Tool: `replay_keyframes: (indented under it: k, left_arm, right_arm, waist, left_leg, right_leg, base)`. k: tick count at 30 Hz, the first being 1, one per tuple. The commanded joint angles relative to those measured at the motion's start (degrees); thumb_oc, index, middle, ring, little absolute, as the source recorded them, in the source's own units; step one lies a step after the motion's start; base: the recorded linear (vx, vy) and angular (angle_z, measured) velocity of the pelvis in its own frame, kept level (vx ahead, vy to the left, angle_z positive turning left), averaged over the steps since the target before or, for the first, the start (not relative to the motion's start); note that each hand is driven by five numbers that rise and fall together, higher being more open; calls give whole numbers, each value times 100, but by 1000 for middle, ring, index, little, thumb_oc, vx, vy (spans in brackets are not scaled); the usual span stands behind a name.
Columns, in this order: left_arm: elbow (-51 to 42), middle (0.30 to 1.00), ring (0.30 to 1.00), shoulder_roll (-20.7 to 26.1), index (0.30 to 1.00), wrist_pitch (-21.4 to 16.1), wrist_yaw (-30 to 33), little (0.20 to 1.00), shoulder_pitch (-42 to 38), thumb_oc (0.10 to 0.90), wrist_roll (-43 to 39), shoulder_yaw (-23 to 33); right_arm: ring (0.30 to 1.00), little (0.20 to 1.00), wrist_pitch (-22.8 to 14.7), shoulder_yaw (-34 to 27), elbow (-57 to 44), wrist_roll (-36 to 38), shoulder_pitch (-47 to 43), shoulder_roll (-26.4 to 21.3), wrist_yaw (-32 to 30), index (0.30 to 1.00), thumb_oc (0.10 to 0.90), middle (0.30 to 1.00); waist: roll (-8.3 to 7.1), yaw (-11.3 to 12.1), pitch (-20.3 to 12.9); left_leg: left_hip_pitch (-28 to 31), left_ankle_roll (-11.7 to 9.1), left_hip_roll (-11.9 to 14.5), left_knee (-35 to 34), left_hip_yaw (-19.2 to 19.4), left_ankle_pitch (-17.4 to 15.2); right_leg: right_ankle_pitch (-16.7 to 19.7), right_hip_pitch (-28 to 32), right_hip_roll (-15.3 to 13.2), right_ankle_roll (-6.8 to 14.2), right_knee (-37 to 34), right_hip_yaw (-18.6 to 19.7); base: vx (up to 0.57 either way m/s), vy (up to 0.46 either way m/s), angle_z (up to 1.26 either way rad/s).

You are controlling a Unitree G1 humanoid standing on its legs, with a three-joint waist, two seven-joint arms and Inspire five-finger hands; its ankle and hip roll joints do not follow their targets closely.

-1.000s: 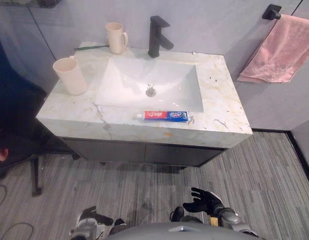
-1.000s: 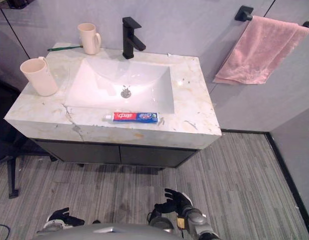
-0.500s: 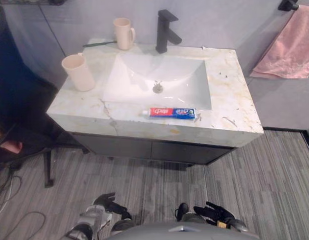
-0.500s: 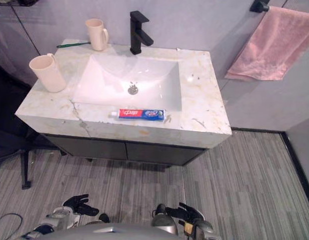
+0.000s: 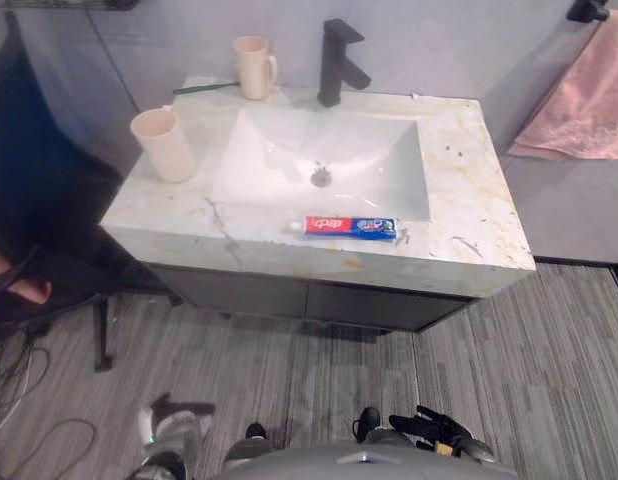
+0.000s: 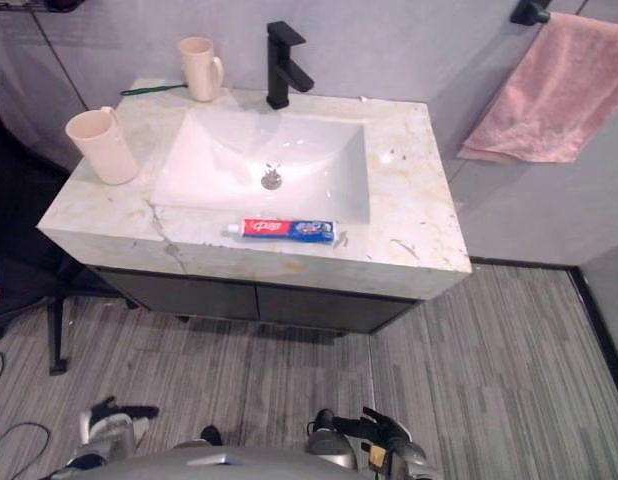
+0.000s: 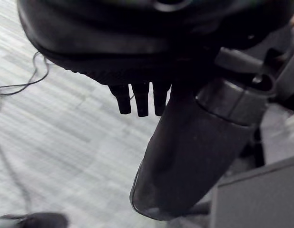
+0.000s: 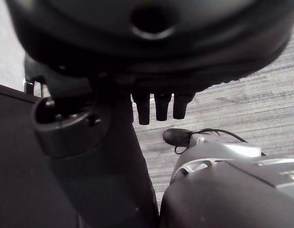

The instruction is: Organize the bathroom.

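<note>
While toothpaste (image 5: 351, 227) hugs counter (image 5: 469, 200) front edge | hands low, empty

Both my arms hang low at my sides, well above the floor, and they hold nothing. My left hand (image 6: 117, 418) is at the lower left of the head view, at the end of its silver-grey forearm. In its own wrist view the fingers (image 7: 140, 99) point straight out in a short row. My right hand (image 5: 432, 430) is at the lower right, with the dark fingers (image 8: 160, 105) straight and a little spread, the thumb apart from them.
</note>
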Motion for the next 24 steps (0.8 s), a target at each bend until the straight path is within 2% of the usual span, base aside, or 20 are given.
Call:
replay_keyframes:
  k: [1,3,4,5,6,8,9,10,11,13,15,16,20,24]
  left_arm:
    - [-711,900,900,-125,900,-1018,1129,900,-351,800,695,67]
    - [-1341,900,900,-106,900,-1151,1692,900,-304,800,1145,-48]
    - [-1595,900,900,-53,900,-1052,1877,900,-285,800,1261,-95]
    - [-2215,900,900,127,900,-1133,2603,900,-226,800,1665,-175]
    - [-2658,900,900,254,900,-947,2688,900,-215,800,1813,-144]
    - [-3021,900,900,369,900,-909,2857,900,-202,800,2080,-123]
    - [-3942,900,900,653,900,-886,2854,900,-187,800,2395,-80]
    - [-4367,900,900,752,900,-829,2816,900,-179,800,2496,-47]
    - [-4622,900,900,818,900,-975,2817,900,-161,800,2642,-35]
    - [-5781,900,900,1069,900,-925,2439,900,-162,800,2975,96]
    - [-6172,900,900,1111,900,-1031,2315,900,-199,800,3206,95]
    - [-6668,900,900,1218,900,-971,2229,900,-292,800,3499,104]
    - [-7197,900,900,1356,900,-973,1813,900,-609,800,3954,-20]
    - [-7466,900,900,1566,900,-724,687,900,-1018,800,4245,-279]
  right_arm:
    - [900,900,122,140,261,60,-140,39,-202,900,800,900]
    - [900,900,139,145,258,103,-143,54,-268,900,800,900]
    - [900,900,139,145,261,131,-143,54,-276,900,800,900]
    - [900,900,199,150,261,185,-152,47,-284,900,800,900]
    - [900,900,230,157,255,229,-167,43,-306,900,800,900]
    - [900,900,271,167,250,273,-179,36,-330,900,800,900]
    - [900,900,333,186,247,355,-223,12,-393,900,800,900]
    - [900,900,353,184,254,388,-242,0,-423,900,800,900]
    - [900,900,368,177,254,407,-251,-10,-450,900,800,900]
    - [900,900,312,115,323,438,-255,-20,-435,900,800,900]
    - [900,900,299,108,356,436,-260,-19,-437,900,800,900]
    - [900,900,282,119,382,438,-263,-25,-407,900,800,900]
    - [900,900,218,128,523,407,-294,-37,-339,900,800,900]
    - [900,900,210,130,597,331,-333,-53,-296,900,800,900]
  waist:
    - [80,102,-44]
    - [76,174,-26]
    - [77,195,-21]
    - [71,269,3]
    - [64,317,14]
    - [55,361,29]
    - [31,445,70]
    - [26,477,86]
    - [23,502,97]
    - [29,587,123]
    - [27,599,121]
    - [31,602,120]
    - [39,575,80]
    - [86,483,4]
  left_leg:
    - [-311,203,-644,125,-727,-276]
    - [-341,193,-651,132,-780,-274]
    - [-350,192,-653,137,-796,-273]
    - [-383,183,-662,162,-850,-273]
    - [-421,172,-661,199,-874,-276]
    - [-455,163,-660,230,-903,-272]
    - [-498,157,-670,310,-969,-290]
    - [-517,153,-673,342,-999,-298]
    - [-529,151,-676,357,-1025,-302]
    - [-556,153,-683,391,-1120,-321]
    - [-560,152,-688,401,-1151,-325]
    - [-563,151,-677,414,-1164,-337]
    - [-530,141,-661,420,-1167,-363]
    - [-449,142,-639,420,-1098,-401]
  right_leg:
    - [-647,-107,405,111,106,66]
    - [-660,-108,396,104,115,35]
    - [-663,-108,396,99,117,29]
    - [-669,-108,394,89,118,11]
    - [-676,-113,392,78,120,-7]
    - [-677,-112,394,68,114,-26]
    - [-681,-90,402,40,96,-47]
    - [-685,-74,405,30,83,-57]
    - [-687,-62,406,26,74,-66]
    - [-712,-33,419,10,77,-79]
    - [-715,-29,428,10,79,-70]
    - [-729,-29,442,9,92,-61]
    - [-748,15,473,17,76,-42]
    - [-789,74,507,31,69,22]
  base:
    - [-67,-15,16]
    - [-65,-12,17]
    - [-104,-19,14]
    - [-112,-28,13]
    - [-126,-38,13]
    - [-84,-43,13]
    - [-89,-52,20]
    - [-98,-56,21]
    - [-70,-44,16]
    - [-62,-49,5]
    - [-40,-38,4]
    - [-31,-33,5]
    - [-19,-35,3]
    - [0,0,0]
